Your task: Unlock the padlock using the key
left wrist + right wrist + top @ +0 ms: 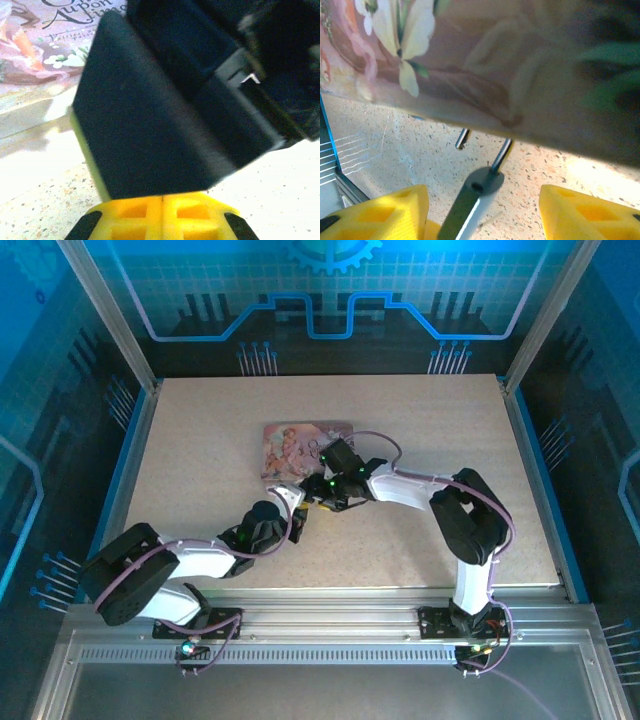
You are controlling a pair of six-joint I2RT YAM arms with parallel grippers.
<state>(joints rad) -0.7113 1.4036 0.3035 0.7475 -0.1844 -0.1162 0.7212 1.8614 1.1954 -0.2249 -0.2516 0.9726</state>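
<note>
1. Padlock [470, 202] lies on the speckled table [395, 150] between the yellow fingers [395, 210] of the right gripper [485, 192], which stand spread wide and grip nothing
2. One shackle leg enters its dark body; the other end stands free beside it, under the edge of the pink illustrated box [470, 60]
3. Clenched tight, the left gripper [162, 202] has its fingertips pressed together just below a dark block [150, 125]; whether it pinches anything I cannot tell
4. From above, both grippers meet at the box's near edge
</note>
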